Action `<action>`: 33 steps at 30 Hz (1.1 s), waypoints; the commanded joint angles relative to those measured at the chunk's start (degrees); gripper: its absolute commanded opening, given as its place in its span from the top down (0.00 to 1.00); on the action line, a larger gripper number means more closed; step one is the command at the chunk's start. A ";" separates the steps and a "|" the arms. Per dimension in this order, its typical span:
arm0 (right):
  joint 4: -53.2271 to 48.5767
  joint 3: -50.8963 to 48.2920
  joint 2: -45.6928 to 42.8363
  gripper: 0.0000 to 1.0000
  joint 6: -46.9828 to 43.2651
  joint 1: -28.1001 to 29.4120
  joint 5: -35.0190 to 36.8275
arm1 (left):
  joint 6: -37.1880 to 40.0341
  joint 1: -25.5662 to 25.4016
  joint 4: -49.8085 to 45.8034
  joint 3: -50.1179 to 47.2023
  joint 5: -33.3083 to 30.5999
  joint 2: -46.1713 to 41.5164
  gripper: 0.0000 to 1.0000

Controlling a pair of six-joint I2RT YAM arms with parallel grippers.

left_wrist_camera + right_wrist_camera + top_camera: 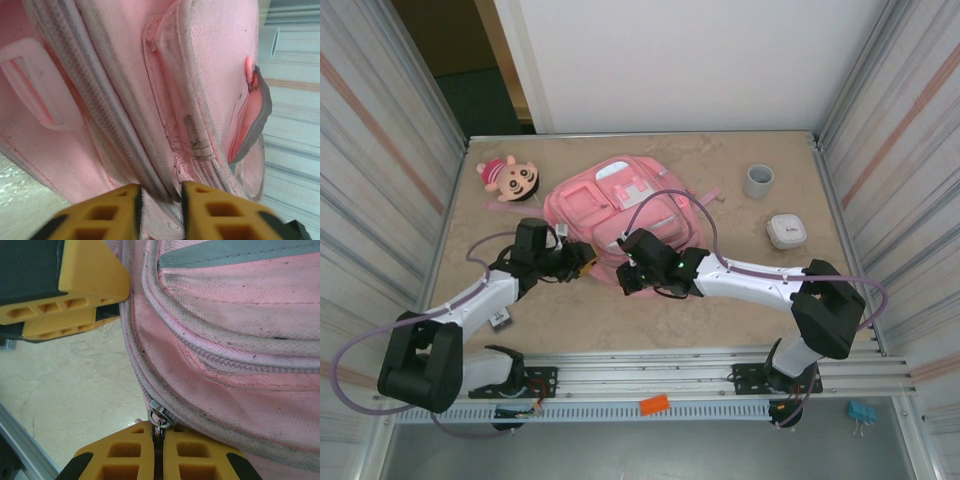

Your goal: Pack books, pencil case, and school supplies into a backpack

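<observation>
Tabletop [620,320]; R pincer [158,432] on zip-pull [156,415].

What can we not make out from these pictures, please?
Inside the large pink fabric backpack: its own cloth hides it, all views.
Whether the left pincer truly pinches the zip seam: left wrist view, fingertips blurred, cut by the bottom edge.
The metal zip pull, lower end: right wrist view, buried in the shut right pincer.
Small blue object, lower right: top view, too small.
</observation>
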 commanded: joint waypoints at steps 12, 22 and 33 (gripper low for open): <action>-8.32 -2.13 -6.39 1.00 -2.68 -2.51 1.10 | 15.88 9.24 -8.21 9.99 0.81 7.41 1.00; -9.47 -3.54 -8.70 1.00 -4.95 -5.88 0.50 | 23.36 11.80 -13.56 14.90 -0.96 10.25 0.99; -4.96 -3.08 -8.69 1.00 -6.54 -6.02 -8.37 | 41.39 8.31 -5.24 10.91 7.07 -4.36 0.42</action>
